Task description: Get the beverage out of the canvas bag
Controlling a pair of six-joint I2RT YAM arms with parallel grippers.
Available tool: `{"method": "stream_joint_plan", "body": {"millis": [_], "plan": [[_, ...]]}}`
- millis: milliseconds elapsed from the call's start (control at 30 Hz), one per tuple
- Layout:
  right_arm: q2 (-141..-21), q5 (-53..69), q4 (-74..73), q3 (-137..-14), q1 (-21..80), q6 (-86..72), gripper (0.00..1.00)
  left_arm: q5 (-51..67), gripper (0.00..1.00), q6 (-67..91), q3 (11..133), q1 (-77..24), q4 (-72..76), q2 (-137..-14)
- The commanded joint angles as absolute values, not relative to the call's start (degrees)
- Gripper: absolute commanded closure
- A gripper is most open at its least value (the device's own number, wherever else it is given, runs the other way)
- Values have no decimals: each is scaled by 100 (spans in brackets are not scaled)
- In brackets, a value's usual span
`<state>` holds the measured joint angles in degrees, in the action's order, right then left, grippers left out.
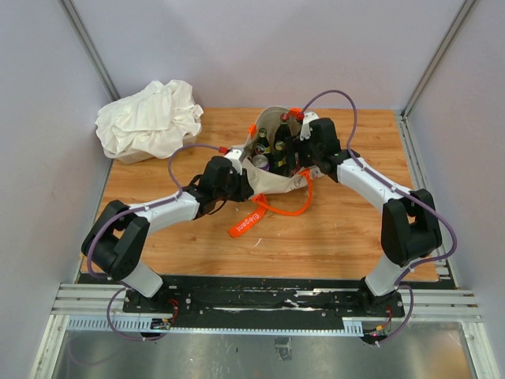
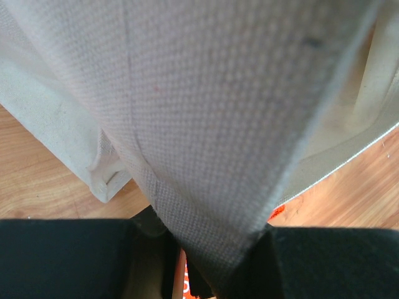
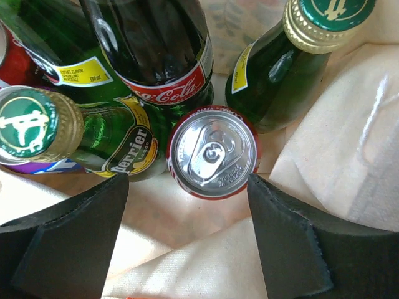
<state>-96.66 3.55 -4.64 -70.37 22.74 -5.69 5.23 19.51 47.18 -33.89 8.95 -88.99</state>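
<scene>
The beige canvas bag with orange straps (image 1: pixel 272 180) sits mid-table with its mouth open, and the left gripper (image 2: pixel 212 265) is pinching a fold of its wall. If that cloth slips free, the mouth probably flops over the drinks. Inside, green glass bottles (image 3: pixel 118 146) and a dark Coca-Cola bottle (image 3: pixel 159 53) crowd right up to the red-rimmed aluminium can (image 3: pixel 213 151). The right gripper (image 3: pixel 187 190) hangs over it, jaws spread either side. On the way down a finger could clip a bottle and tip it. It's tight on the bottle side, looser toward the cloth, and straight up looks open.
</scene>
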Motion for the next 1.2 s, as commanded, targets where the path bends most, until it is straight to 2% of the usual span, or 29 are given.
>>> {"method": "stream_joint_plan", "body": {"millis": [0, 467, 567, 633, 700, 733, 767, 1000, 1167], "plan": [[-10063, -89, -809, -7014, 2057, -481, 21, 398, 96, 1762, 4685, -3410, 334, -9113], [-10807, -518, -826, -7452, 2023, -388, 26, 344, 96, 1733, 4709, -3410, 274, -9195], [-10988, -560, -810, -7518, 2006, -370, 30, 368, 96, 1701, 4758, -3410, 243, -9243], [-11075, -592, -799, -7540, 1997, -356, 36, 371, 96, 1690, 4788, -3415, 221, -9283], [-11144, -580, -798, -7546, 1989, -345, 51, 367, 96, 1688, 4799, -3410, 218, -9297], [-11154, -589, -816, -7534, 1987, -334, 87, 368, 97, 1688, 4799, -3412, 219, -9294], [-11152, -608, -846, -7516, 1986, -360, 98, 360, 97, 1688, 4799, -3410, 220, -9298], [-10716, -176, -833, -7325, 1986, -295, 99, 347, 97, 1666, 4782, -3415, 271, -9359], [-9980, 110, -800, -7555, 2008, -261, 99, 345, 97, 1635, 4790, -3414, 290, -9414]]}}
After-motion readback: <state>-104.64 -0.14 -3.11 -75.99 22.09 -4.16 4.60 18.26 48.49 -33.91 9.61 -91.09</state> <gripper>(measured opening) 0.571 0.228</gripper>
